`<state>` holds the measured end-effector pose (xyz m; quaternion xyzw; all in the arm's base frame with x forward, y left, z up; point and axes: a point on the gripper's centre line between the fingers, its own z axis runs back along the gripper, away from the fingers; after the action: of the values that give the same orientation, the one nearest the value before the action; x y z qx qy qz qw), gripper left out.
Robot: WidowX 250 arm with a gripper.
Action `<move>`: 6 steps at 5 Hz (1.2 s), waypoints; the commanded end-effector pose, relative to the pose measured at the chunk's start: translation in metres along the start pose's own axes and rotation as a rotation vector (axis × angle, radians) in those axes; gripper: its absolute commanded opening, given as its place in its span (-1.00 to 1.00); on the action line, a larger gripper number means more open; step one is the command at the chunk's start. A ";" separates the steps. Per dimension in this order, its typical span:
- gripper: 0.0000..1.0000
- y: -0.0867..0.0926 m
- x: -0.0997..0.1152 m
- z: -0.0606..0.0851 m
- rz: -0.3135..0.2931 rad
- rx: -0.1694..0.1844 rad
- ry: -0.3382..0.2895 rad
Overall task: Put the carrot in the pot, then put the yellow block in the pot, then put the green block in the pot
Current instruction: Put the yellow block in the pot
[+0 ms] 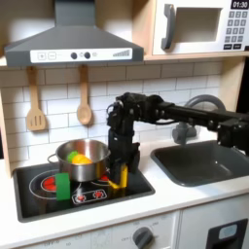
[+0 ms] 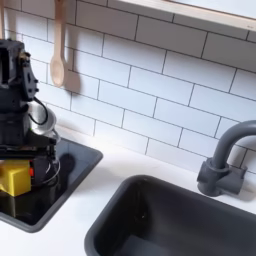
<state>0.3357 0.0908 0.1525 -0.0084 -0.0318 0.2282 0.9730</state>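
Observation:
The steel pot (image 1: 86, 163) stands on the black stove, and its rim (image 2: 42, 122) shows behind the arm in the second exterior view. The carrot (image 1: 78, 156) lies inside it, orange with a green end. My gripper (image 1: 118, 173) is lowered just to the pot's right in the first exterior view, with its fingers down on either side of the yellow block (image 1: 118, 182) (image 2: 13, 180). That block appears to rest on the stove top. Whether the fingers (image 2: 43, 168) press on it is unclear. In front of the pot, the green block (image 1: 62, 186) stands upright.
The black stove top (image 1: 44, 185) has red burner rings and knobs at its front. Two wooden utensils (image 1: 85, 109) hang on the tiled wall behind. A dark sink (image 1: 204, 163) and grey faucet (image 2: 222, 160) lie to the right in both exterior views.

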 end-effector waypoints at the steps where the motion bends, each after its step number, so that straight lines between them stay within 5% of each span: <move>1: 1.00 -0.008 0.002 -0.007 -0.017 0.014 -0.012; 5: 1.00 -0.004 0.007 -0.015 0.025 0.052 -0.056; 6: -1.00 -0.005 0.005 -0.017 0.042 0.048 -0.058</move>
<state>0.3449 0.0906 0.1370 0.0225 -0.0557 0.2481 0.9669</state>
